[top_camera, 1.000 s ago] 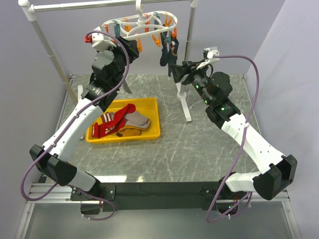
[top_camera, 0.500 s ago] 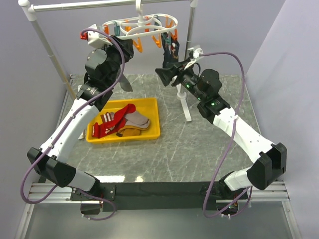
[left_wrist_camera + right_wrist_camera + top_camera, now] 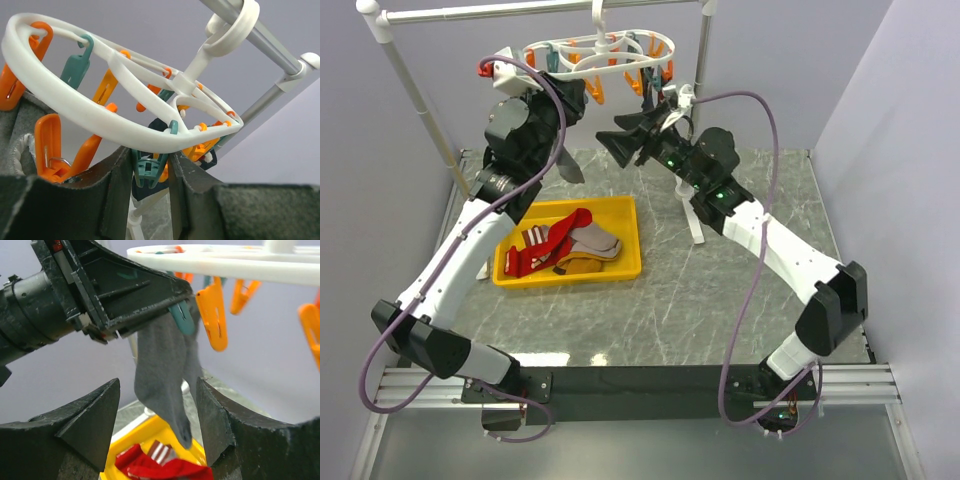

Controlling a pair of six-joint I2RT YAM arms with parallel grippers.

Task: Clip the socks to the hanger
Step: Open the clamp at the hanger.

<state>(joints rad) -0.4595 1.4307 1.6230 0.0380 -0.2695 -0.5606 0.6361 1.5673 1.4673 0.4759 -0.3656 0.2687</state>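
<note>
- A white pole-and-rail metal stand point(image 3: 418, 98) rises to the left of the white plastic oval ring hanger point(image 3: 75, 102). Its rail runs across above the hanger and carries the hanger's hook.
- The left gripper point(image 3: 149, 162) is raised to the near left rim of the hanger. Its two padded fingers point(image 3: 107, 192) are pressed onto a teal plastic clothespin point(image 3: 150, 172) dangling from the ring.
- A plain grey fabric sock point(image 3: 167, 375) hangs limp below the hanger, from the spot where that clothespin and the left fingertips meet. I cannot tell whether the pin itself bites the cloth.
- Orange plastic clothespins point(image 3: 214, 315) dangle from the hanger's ring around the teal one.
- A yellow rectangular plastic tray point(image 3: 570, 277) sits on the grey marbled surface point(image 3: 740, 300), well below the hanger. It holds the red socks with white-striped cuffs point(image 3: 525, 255), a grey-beige sock point(image 3: 595, 240) and a brown-mustard sock point(image 3: 582, 264), all heaped together.
- The right gripper point(image 3: 159, 385) is under the right half of the hanger, aimed at the hanging grey sock. Its fingers are spread wide with nothing between them.
</note>
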